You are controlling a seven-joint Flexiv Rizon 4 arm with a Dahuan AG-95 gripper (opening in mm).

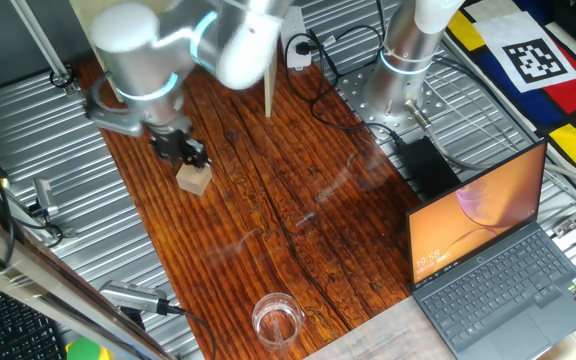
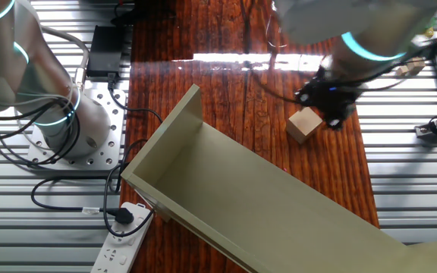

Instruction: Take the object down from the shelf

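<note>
The object, a small light-tan wooden cube (image 1: 195,179) (image 2: 304,125), sits below the tips of my gripper (image 1: 189,160) (image 2: 322,116), on the dark wooden tabletop (image 1: 298,200). The black fingers are open above the cube's top. The shelf, a cream flat-board unit (image 2: 241,193), fills the near side of the other fixed view, well apart from the cube. In one fixed view only a thin upright cream edge of the shelf (image 1: 268,85) shows behind the arm.
A clear drinking glass (image 1: 276,318) stands near the table's front edge. An open laptop (image 1: 498,260) sits at the right, with a black power adapter (image 1: 423,160) and cables beside the arm's base (image 1: 408,55). A white power strip (image 2: 124,235) lies by the shelf.
</note>
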